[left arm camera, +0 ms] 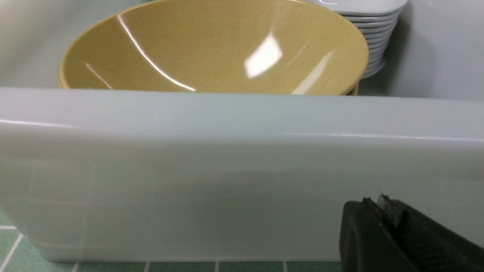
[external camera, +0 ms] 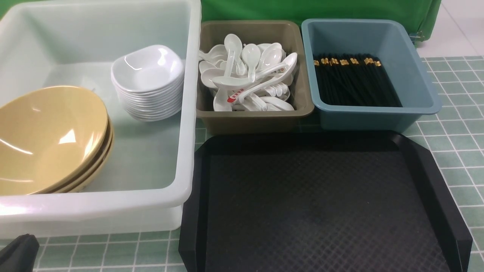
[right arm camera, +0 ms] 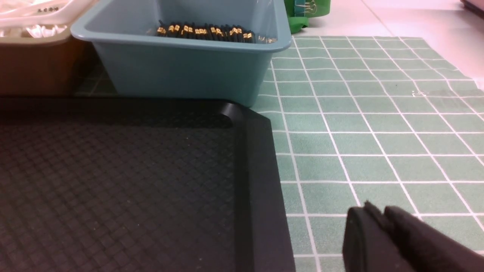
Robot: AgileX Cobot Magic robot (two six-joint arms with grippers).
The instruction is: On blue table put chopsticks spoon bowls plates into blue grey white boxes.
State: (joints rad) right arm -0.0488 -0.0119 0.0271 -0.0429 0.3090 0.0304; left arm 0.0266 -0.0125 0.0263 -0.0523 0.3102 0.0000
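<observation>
Tray [external camera: 325, 204] lies bare; left tool [left arm camera: 382, 226] closed, right tool [right arm camera: 378, 226] nearly closed, empty.

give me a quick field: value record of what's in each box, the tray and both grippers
white box: yellow bowls, stack of white dishes
grey box: white spoons
blue box: black chopsticks
black tray: nothing on it
left gripper: shut, empty, outside the white box wall
right gripper: nearly shut, empty, over the tablecloth beside the tray
</observation>
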